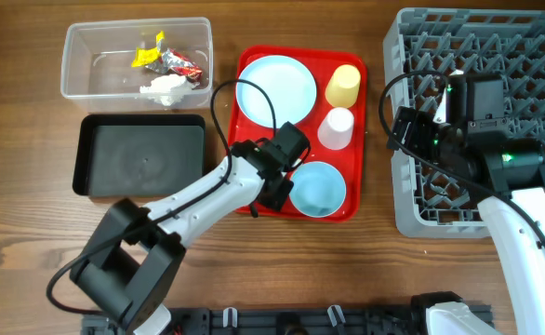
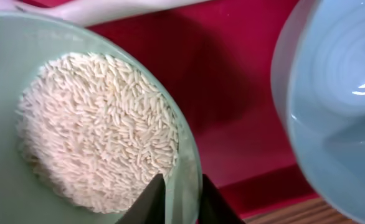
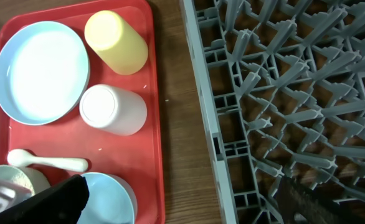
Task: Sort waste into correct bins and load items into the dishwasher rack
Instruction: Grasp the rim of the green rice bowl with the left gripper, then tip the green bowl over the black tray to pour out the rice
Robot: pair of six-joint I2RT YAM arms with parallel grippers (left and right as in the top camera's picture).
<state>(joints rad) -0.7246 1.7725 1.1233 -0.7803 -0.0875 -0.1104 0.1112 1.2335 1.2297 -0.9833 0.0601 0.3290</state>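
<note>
Surface (image 1: pixel 31 251): wood with visible grain, matt finish. Red tray (image 1: pixel 357 140): smooth, glossy plastic. Dishwasher rack (image 1: pixel 412 209), right of frame: matt grey moulded plastic. Tub (image 1: pixel 68 79), upper left: clear plastic. Black tray (image 1: pixel 142 158) below it: plastic with a dull sheen. Plate (image 1: pixel 275 88): smooth, glossy. Bowl (image 2: pixel 2 93): smooth. Rice grains (image 2: pixel 95 124): matt.
</note>
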